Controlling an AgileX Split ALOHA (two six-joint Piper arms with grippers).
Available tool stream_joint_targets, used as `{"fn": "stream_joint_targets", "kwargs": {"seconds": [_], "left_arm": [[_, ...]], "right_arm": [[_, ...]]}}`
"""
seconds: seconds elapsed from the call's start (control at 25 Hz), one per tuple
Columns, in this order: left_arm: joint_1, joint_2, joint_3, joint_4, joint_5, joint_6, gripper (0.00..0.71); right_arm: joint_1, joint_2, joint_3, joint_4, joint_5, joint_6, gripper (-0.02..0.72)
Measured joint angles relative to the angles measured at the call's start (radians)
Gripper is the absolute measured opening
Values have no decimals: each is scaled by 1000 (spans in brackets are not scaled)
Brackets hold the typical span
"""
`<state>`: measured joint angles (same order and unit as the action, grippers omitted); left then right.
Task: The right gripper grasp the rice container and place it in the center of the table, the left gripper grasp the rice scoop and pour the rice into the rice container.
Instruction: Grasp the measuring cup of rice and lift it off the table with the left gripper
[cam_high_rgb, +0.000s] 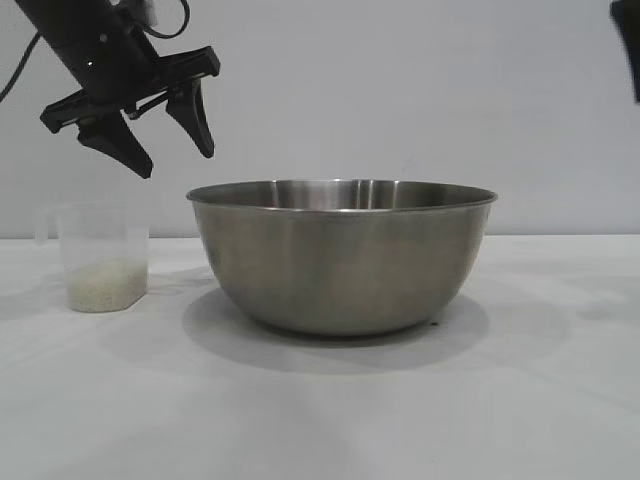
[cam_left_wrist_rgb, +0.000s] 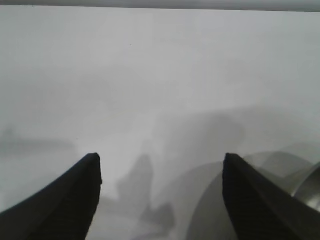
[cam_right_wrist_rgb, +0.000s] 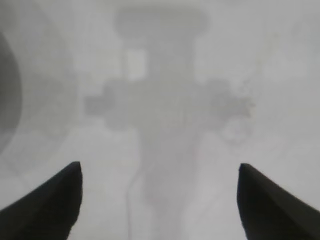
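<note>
**Bowl set, cup waiting**

The steel mixing bowl (cam_high_rgb: 342, 256) sits mid-tabletop (cam_high_rgb: 520, 400), ready to receive. The left hand (cam_high_rgb: 172, 140) hangs spread wide, empty, above the measuring cup (cam_high_rgb: 102, 256) of rice (cam_high_rgb: 105, 284), seemingly lining up its grasp. The right hand (cam_right_wrist_rgb: 159, 200), also wide, is raised clear.

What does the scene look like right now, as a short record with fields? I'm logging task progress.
rice container: steel bowl upright at the middle of the table, nothing gripping it
rice scoop: clear plastic cup standing on the table beside the bowl, apart from it
rice: in the bottom of the scoop, not yet poured
left gripper: open, in the air above the scoop, holding nothing
right gripper: open, above bare table, empty
</note>
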<state>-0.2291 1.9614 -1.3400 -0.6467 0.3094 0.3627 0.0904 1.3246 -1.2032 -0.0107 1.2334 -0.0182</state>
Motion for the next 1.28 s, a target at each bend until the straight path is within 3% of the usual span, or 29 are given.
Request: {"fn": "stream_joint_targets", "kwargs": {"seconds": [0.12, 0.16, 0.8, 1.28], "left_arm": [[0, 0, 0, 0, 0, 0, 453], [0, 0, 0, 0, 0, 0, 453], [0, 0, 0, 2, 0, 0, 453], [0, 0, 0, 2, 0, 0, 453]], "right_arm": [[0, -167, 80, -2, 5, 3, 591], [0, -227, 106, -2, 7, 3, 541], [0, -1118, 531, 4, 44, 3, 543], [0, -1341, 685, 27, -33, 3, 543]]}}
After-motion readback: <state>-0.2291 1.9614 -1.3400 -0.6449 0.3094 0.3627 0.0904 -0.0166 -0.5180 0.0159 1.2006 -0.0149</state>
